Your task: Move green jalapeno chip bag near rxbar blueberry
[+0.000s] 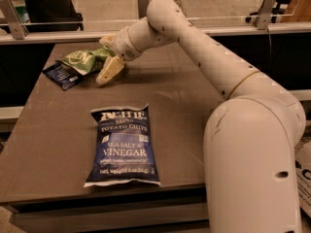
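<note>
The green jalapeno chip bag lies crinkled at the table's far left. Its left edge rests against and partly over the rxbar blueberry, a small flat dark blue wrapper. My gripper is at the bag's right end. Its fingers are spread apart, one pale finger below the bag's end and the other above it. The bag's right tip lies between them and looks loose, not clamped. The arm reaches in from the right.
A large dark blue Kettle sea salt & vinegar bag lies flat near the front middle of the brown table. A railing and glass partition run behind the table. My white base stands at the right front.
</note>
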Robot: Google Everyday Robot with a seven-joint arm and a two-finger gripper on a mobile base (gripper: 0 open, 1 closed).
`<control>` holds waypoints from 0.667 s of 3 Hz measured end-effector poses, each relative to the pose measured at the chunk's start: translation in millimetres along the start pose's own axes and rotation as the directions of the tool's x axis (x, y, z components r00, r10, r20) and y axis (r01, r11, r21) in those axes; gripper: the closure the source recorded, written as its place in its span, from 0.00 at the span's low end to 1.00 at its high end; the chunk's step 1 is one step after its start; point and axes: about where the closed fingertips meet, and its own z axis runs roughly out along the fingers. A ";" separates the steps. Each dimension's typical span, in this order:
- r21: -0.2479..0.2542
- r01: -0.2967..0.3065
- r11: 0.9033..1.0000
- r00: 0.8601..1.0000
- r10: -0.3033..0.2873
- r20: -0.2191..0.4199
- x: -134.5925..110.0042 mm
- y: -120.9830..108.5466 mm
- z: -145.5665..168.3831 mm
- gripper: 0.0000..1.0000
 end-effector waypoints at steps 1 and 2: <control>0.003 -0.015 1.000 0.999 0.015 0.035 -7.3 -0.8 -11.8 0.00; 0.033 -0.020 0.999 0.999 0.019 0.037 -7.2 -4.5 -40.5 0.00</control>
